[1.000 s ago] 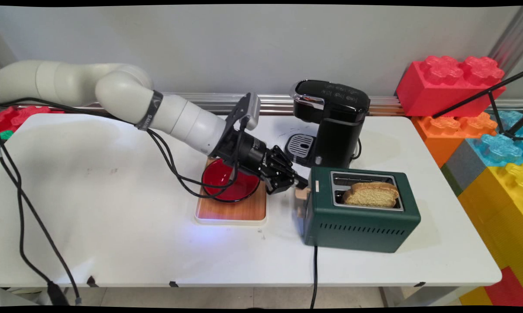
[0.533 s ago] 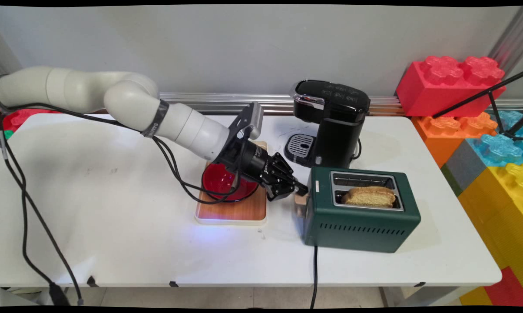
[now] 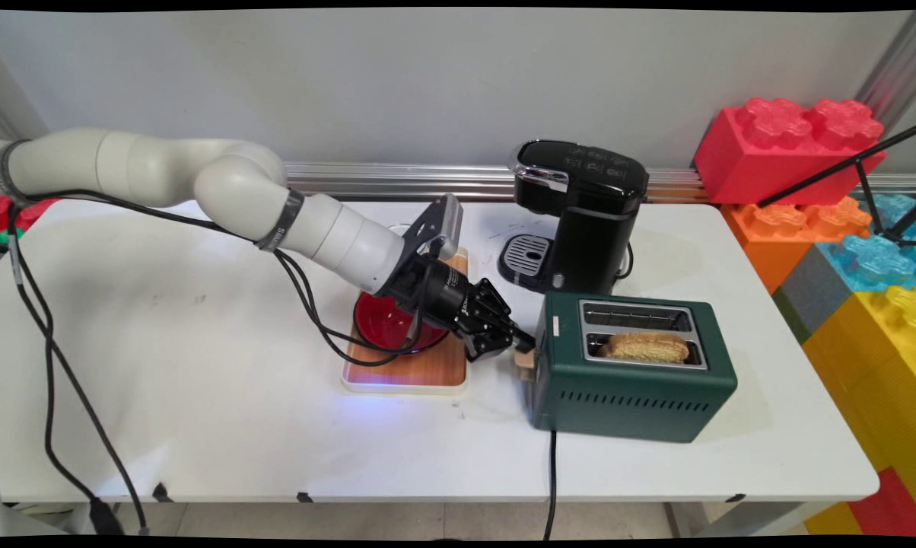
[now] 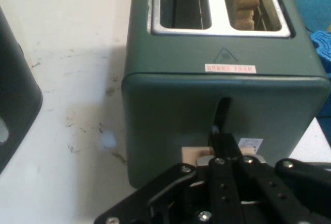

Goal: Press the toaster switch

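My pincer (image 3: 525, 342) is clenched, fingers together, its tip bearing down on the wooden lever (image 3: 525, 359) at the near end of the toaster (image 3: 633, 396), which sits straight ahead of me. The lever is low in its slot, so the bread (image 3: 644, 347) sinks deep in the right-hand slot ahead. Behind my wrist lies the red bowl (image 3: 386, 323) on its board (image 3: 412, 373); the coffee maker (image 3: 580, 217) stands off to one side.
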`<action>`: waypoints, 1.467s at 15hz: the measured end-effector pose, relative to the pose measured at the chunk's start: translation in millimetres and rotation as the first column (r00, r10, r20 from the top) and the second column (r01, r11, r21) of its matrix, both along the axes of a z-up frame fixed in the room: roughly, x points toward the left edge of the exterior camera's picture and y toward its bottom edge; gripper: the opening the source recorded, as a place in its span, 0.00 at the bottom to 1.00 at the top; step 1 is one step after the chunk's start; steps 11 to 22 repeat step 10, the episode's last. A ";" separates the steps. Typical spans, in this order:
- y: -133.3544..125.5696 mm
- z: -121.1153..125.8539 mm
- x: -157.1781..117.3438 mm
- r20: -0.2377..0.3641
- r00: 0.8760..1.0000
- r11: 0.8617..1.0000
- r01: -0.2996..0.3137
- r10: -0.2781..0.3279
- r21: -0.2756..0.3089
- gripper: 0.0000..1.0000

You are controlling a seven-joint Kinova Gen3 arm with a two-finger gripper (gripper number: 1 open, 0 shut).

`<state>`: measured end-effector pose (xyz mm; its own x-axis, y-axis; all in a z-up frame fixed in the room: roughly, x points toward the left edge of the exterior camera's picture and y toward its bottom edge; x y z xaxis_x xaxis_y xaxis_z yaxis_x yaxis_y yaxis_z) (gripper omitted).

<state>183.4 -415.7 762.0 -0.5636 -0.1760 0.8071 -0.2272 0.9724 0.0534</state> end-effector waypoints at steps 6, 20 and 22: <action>-3.5 -8.7 -2.5 0.006 1.000 1.000 0.002 -0.002 -0.001 0.00; -4.6 -11.5 -2.8 0.008 1.000 1.000 0.002 -0.002 -0.003 0.00; -4.6 -11.5 -2.8 0.008 1.000 1.000 0.002 -0.002 -0.003 0.00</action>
